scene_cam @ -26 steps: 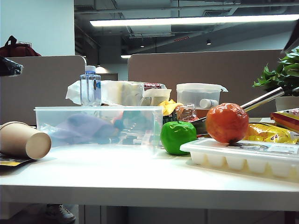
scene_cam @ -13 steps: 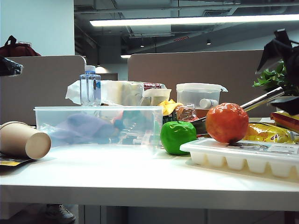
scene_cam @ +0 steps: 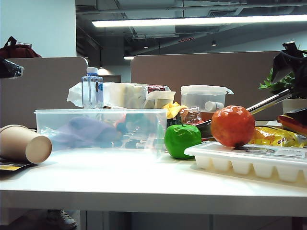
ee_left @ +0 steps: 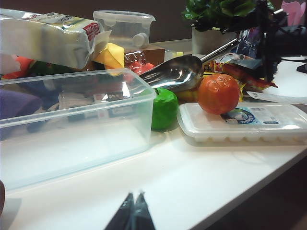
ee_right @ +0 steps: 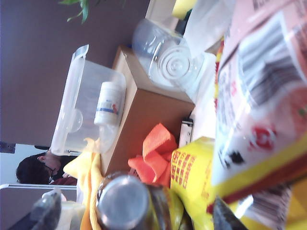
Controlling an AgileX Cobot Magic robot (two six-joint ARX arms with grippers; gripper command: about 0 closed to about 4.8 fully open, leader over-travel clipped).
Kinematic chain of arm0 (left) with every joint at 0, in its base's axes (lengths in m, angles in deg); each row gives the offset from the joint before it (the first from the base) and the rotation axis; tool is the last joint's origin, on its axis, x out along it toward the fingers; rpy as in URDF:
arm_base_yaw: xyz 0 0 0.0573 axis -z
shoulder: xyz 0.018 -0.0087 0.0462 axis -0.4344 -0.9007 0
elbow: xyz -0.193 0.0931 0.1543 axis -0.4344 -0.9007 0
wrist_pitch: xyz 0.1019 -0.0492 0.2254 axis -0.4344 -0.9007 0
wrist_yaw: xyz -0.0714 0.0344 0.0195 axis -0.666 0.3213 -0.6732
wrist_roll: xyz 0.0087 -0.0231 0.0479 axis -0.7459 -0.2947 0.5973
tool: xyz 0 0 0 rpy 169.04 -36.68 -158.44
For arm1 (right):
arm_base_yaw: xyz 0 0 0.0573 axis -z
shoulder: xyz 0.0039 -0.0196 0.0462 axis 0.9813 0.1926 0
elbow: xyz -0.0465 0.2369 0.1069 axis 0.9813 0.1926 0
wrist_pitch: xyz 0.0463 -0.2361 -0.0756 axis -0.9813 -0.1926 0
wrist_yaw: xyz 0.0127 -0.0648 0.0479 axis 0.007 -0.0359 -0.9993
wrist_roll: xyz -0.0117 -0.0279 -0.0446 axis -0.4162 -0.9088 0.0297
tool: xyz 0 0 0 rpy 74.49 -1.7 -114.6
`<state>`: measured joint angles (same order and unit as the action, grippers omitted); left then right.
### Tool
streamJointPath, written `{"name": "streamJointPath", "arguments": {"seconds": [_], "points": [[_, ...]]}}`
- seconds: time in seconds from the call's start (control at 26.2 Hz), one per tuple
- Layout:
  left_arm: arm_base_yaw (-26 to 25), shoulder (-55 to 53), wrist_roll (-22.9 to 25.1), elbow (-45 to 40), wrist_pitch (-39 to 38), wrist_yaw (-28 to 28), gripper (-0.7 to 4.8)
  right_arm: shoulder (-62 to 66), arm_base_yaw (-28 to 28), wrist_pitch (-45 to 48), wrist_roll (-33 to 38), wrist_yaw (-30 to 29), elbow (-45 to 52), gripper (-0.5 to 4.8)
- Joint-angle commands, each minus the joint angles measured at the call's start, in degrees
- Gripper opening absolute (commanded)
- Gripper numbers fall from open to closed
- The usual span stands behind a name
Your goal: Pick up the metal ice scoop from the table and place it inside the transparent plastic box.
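With my right gripper (ee_right: 134, 218) open at the scoop (ee_left: 175, 73) handle's (ee_right: 122, 202) end, three o'clock, I risk nudging snack bags (scene_cam: 276, 135); left gripper (ee_left: 133, 213) closed, idle.

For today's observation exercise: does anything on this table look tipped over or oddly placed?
Yes. The paper cup lies on its side at the table's left end, beside the transparent plastic box. The metal ice scoop rests tilted on clutter, handle raised. An orange-red fruit sits on the white ice cube tray.
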<state>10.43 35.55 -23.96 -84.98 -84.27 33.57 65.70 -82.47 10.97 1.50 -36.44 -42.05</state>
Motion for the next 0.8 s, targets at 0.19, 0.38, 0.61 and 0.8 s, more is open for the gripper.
{"name": "streamJointPath", "arguments": {"seconds": [0.19, 0.38, 0.61, 0.8], "points": [[0.0, -0.1, 0.0, 0.1, 0.3, -0.1, -0.05, 3.6, -1.1, 1.4, 0.0, -0.4, -3.8, 3.99], [0.0, -0.1, 0.0, 0.1, 0.3, -0.1, -0.05, 5.0, -1.1, 1.4, 0.0, 1.6, -4.2, 2.52], [0.0, -0.1, 0.0, 0.1, 0.3, -0.1, -0.05, 5.5, -1.2, 3.2, 0.0, 1.6, -4.2, -0.08], [0.0, -0.1, 0.0, 0.1, 0.3, -0.1, -0.05, 5.2, -1.2, 13.2, -1.3, 1.5, -4.2, -0.08]]}}
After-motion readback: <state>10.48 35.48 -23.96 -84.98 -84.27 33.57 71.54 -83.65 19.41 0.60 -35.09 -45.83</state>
